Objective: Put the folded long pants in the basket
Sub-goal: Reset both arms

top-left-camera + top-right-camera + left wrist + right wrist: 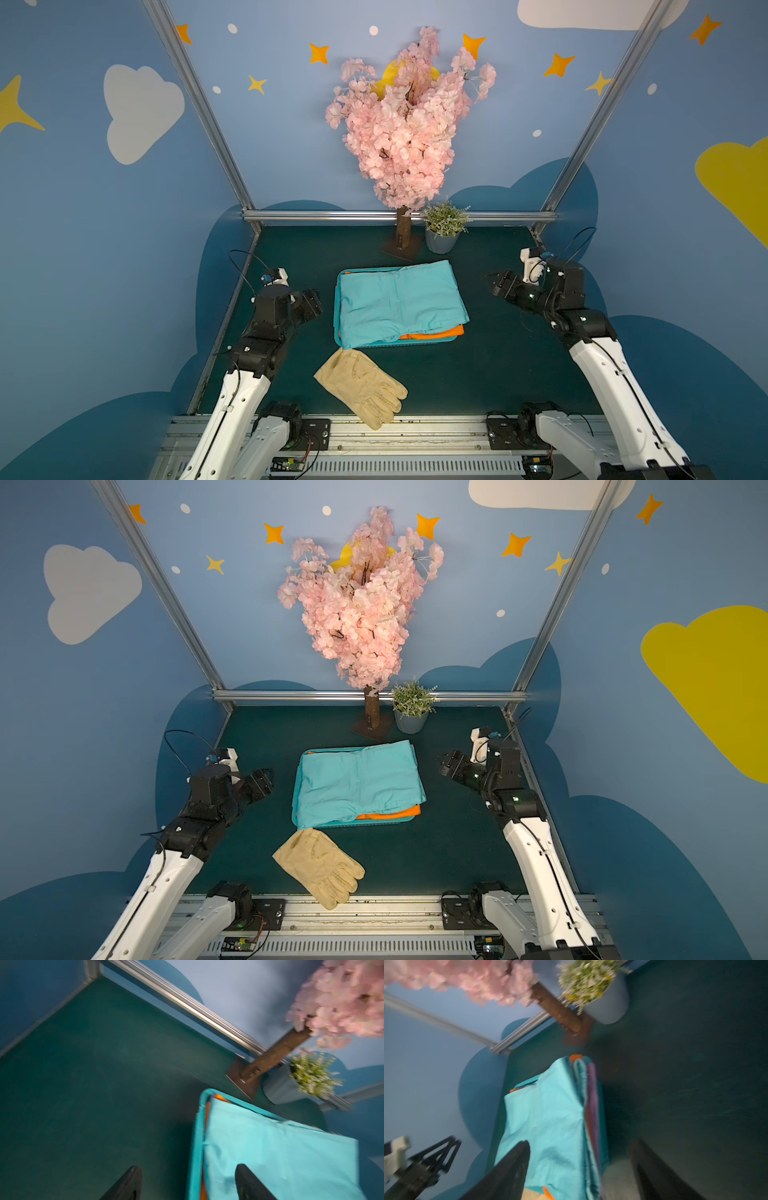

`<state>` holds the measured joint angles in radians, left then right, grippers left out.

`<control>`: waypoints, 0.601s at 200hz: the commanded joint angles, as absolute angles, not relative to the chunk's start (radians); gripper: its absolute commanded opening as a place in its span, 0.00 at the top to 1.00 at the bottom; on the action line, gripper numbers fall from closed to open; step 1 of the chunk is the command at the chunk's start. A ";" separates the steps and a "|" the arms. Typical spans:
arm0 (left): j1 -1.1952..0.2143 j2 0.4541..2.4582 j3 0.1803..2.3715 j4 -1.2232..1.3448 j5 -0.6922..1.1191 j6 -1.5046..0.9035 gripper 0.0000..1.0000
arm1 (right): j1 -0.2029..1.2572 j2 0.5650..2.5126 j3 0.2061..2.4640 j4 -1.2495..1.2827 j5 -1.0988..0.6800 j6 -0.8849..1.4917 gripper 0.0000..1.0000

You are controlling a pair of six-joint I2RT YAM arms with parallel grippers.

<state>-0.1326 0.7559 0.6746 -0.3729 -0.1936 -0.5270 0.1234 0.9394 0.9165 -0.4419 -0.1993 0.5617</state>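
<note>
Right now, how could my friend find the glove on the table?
Find the pink blossom tree at the back of the green table. Come forward past the teal basket of folded pants; the glove lies just in front. It is the only cream, fingered thing.

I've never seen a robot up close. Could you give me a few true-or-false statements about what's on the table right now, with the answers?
The turquoise pants lie on top in the basket. True.
The glove is inside the basket. False: it lies on the table, in front of the basket.
The right arm's fingers grip the orange pants. False: they are open and empty, beside the basket.
The left arm's fingers are open and hold nothing. True.
</note>
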 commanded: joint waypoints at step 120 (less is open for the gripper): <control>-0.005 1.304 0.348 0.654 -0.316 -0.143 0.25 | 0.078 1.181 0.418 0.320 0.474 0.162 0.18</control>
